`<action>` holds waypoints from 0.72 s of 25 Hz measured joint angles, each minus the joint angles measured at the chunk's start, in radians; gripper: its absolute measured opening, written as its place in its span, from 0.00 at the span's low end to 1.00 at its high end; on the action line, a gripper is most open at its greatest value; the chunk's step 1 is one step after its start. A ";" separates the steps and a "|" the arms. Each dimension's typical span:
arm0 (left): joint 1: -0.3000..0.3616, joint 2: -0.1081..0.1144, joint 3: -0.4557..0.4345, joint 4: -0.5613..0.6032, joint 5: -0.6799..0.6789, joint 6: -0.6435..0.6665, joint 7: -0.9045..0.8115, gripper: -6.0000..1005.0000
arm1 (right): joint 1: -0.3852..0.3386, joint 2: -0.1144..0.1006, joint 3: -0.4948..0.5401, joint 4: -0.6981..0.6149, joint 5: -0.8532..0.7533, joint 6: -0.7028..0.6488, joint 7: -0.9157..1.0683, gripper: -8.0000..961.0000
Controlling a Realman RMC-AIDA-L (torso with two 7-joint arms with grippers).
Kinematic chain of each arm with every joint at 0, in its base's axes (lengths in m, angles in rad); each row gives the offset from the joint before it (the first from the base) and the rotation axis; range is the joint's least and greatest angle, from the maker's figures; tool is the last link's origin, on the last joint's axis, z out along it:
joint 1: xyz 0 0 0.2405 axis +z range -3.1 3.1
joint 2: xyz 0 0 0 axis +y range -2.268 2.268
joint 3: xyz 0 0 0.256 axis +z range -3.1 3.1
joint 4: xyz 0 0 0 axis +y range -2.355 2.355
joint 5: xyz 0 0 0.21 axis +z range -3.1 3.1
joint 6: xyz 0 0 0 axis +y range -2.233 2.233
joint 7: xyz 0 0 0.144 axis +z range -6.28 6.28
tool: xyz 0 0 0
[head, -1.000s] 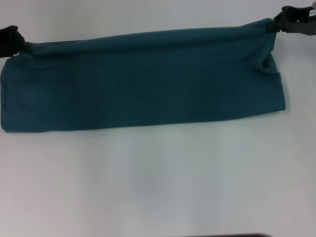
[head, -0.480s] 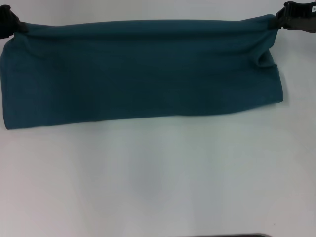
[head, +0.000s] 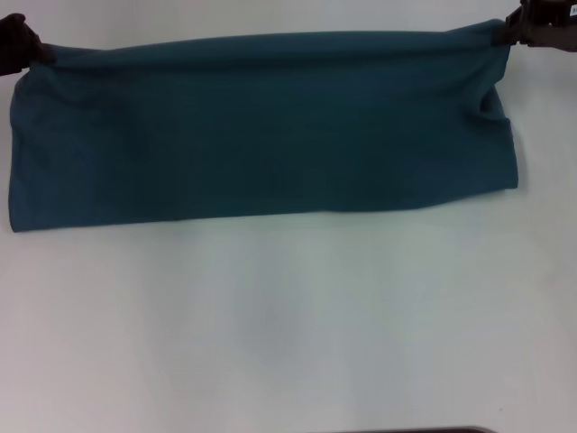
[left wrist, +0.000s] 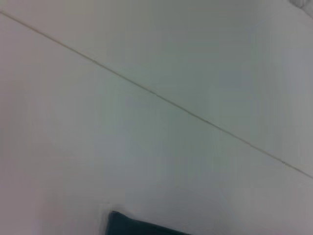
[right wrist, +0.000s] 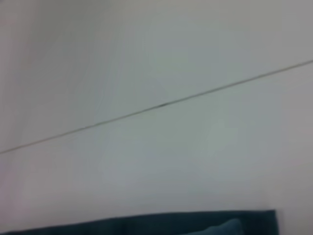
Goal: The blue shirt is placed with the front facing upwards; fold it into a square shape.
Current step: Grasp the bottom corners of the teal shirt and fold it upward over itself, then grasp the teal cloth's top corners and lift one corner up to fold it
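the blue shirt [head: 261, 126] is held up as a long folded band (lettering hidden), its lower edge on the white surface [head: 288, 325]. its far corners are clamped by the left gripper [head: 32, 52] and right gripper [head: 509, 32].

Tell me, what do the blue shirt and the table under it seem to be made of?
The blue shirt looks like soft matte knit cloth, probably cotton: it sags and creases near its right end. The table looks like a smooth, hard white board, perhaps laminate, with a faint sheen and a thin seam in both wrist views.
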 joint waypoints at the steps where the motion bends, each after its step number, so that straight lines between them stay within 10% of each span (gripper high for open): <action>1: 0.001 0.001 -0.006 0.000 -0.002 -0.004 -0.001 0.09 | 0.000 -0.001 0.001 0.000 0.000 -0.010 0.000 0.15; 13: 0.025 -0.004 -0.052 -0.025 -0.005 -0.012 -0.025 0.25 | 0.018 -0.054 0.006 0.013 -0.008 -0.043 0.003 0.22; 18: 0.061 -0.010 -0.052 -0.067 -0.064 0.017 -0.001 0.38 | -0.003 -0.067 0.020 0.030 0.036 0.015 -0.035 0.39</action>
